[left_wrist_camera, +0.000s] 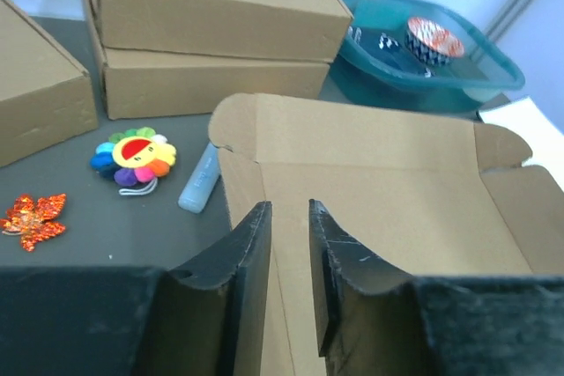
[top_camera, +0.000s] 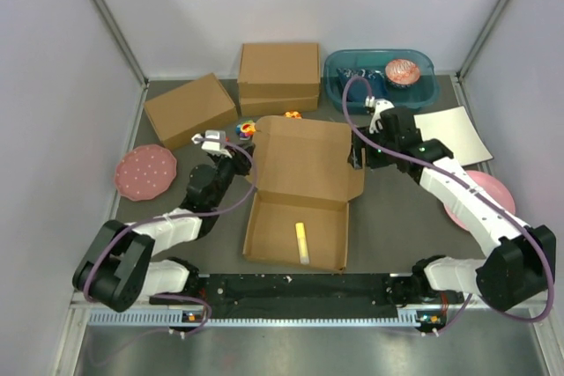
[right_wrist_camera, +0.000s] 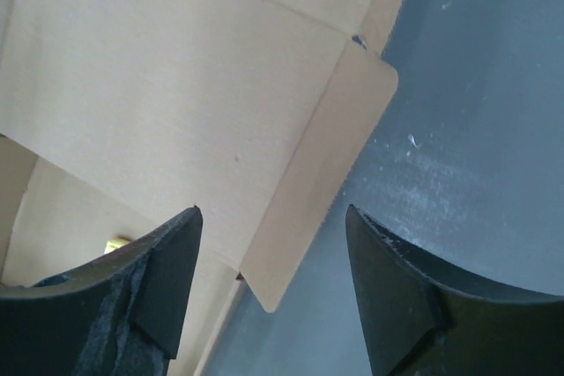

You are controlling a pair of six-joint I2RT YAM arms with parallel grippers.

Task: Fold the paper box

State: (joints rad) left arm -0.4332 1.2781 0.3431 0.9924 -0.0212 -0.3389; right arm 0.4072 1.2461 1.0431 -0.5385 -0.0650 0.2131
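The paper box (top_camera: 295, 235) lies open in the middle of the table, its shallow tray nearest the arms with a small yellow item (top_camera: 302, 242) inside. Its lid (top_camera: 304, 160) is spread toward the back. My left gripper (top_camera: 231, 154) sits at the lid's left edge. In the left wrist view its jaws (left_wrist_camera: 289, 217) stand a narrow gap apart over the lid's left fold, gripping nothing. My right gripper (top_camera: 359, 158) is at the lid's right edge, open wide (right_wrist_camera: 273, 226). The lid's rounded side flap (right_wrist_camera: 317, 200) hangs free between its fingers.
Three closed brown boxes (top_camera: 189, 110) (top_camera: 278, 77) stand at the back. A teal bin (top_camera: 379, 77) holds a patterned bowl (top_camera: 402, 70). Pink plates (top_camera: 145, 172) (top_camera: 480, 195) lie left and right, beside a white sheet (top_camera: 451, 134). A flower toy (left_wrist_camera: 135, 154) and blue tube (left_wrist_camera: 199, 180) lie left of the lid.
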